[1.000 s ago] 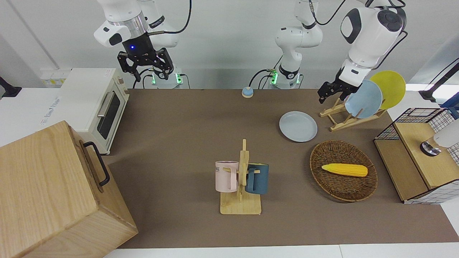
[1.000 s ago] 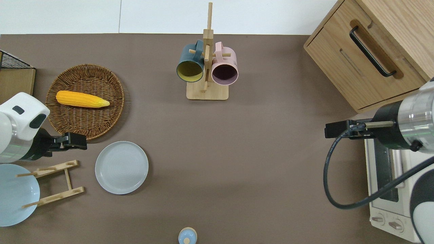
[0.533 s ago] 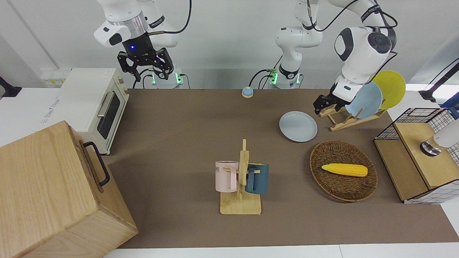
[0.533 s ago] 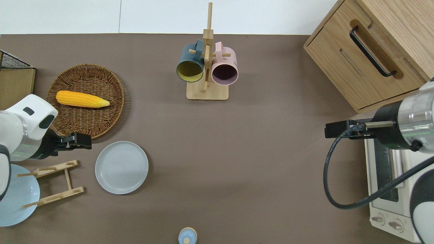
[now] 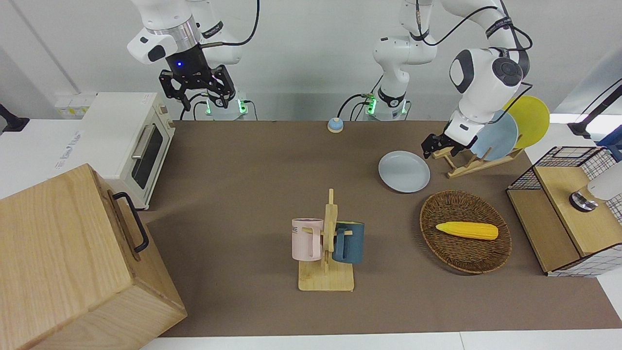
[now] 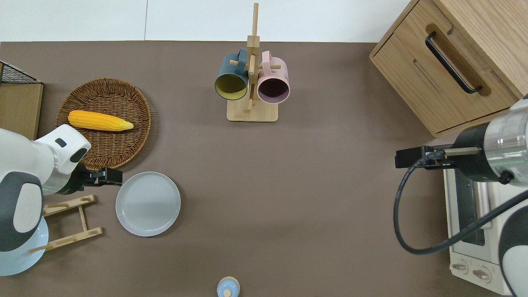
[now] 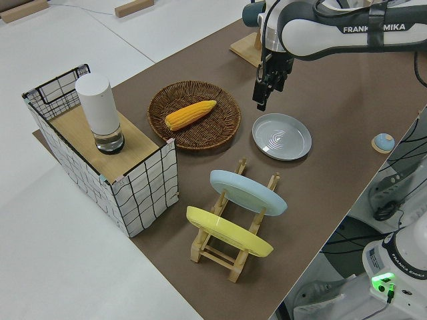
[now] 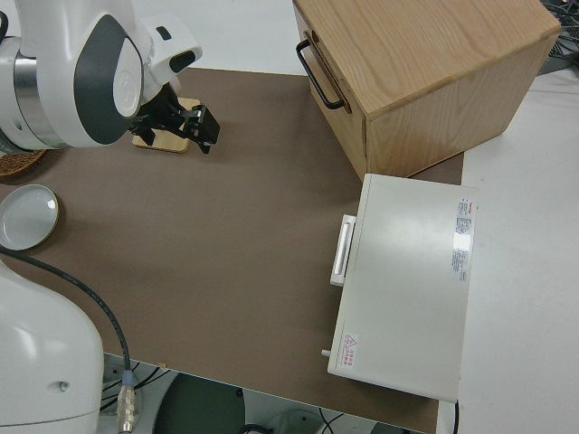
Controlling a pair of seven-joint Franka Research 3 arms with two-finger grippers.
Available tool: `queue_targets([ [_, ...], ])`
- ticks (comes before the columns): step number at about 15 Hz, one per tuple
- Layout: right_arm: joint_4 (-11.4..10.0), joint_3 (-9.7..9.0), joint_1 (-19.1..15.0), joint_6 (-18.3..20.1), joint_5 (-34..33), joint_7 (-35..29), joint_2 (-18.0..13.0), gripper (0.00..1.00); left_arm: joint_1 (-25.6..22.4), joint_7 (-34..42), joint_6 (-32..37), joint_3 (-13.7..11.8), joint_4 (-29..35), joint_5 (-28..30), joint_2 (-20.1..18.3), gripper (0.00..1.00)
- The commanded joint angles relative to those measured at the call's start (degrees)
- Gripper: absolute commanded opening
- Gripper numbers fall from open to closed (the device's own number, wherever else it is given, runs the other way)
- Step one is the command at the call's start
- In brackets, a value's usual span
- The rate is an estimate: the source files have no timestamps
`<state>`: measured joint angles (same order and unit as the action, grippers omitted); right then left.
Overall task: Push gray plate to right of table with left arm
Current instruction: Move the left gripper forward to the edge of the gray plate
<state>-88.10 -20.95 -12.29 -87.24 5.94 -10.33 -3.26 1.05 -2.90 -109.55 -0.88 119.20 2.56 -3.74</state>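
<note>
On matte brown table (image 6: 288,185) | round rimmed gray plate (image 6: 148,203) | left gripper (image 6: 112,176) beside

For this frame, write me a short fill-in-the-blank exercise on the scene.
1. The corn lies in the ____.
2. The left gripper is by the rim of the ____ plate.
3. Two mugs hang on the stand: one dark blue, one ____.
4. The rack holds a sky-blue plate and a ____ one.

Missing words: basket; gray; pink; yellow
</note>
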Motion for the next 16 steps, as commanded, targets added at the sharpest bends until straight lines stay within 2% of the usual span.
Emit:
queue_targets([
  [1, 0.82, -0.15, -0.37, 0.31, 0.92, -0.12, 0.36, 0.996, 0.00, 1.67, -5.58, -0.26, 5.59, -0.10, -0.21, 0.99],
  [7, 0.82, -0.24, -0.37, 0.31, 0.92, -0.12, 0.36, 0.996, -0.09, 2.73, -8.21, -0.26, 8.14, -0.10, 2.60, 0.99],
  [12, 0.82, -0.24, -0.37, 0.31, 0.92, -0.12, 0.36, 0.996, -0.96, 4.56, -14.10, -0.70, 14.55, -0.10, 2.42, 0.99],
  [16, 0.82, -0.15, -0.37, 0.31, 0.92, -0.12, 0.36, 0.996, -1.84, 7.11, -14.99, -0.79, 16.76, -0.10, 1.81, 0.99],
])
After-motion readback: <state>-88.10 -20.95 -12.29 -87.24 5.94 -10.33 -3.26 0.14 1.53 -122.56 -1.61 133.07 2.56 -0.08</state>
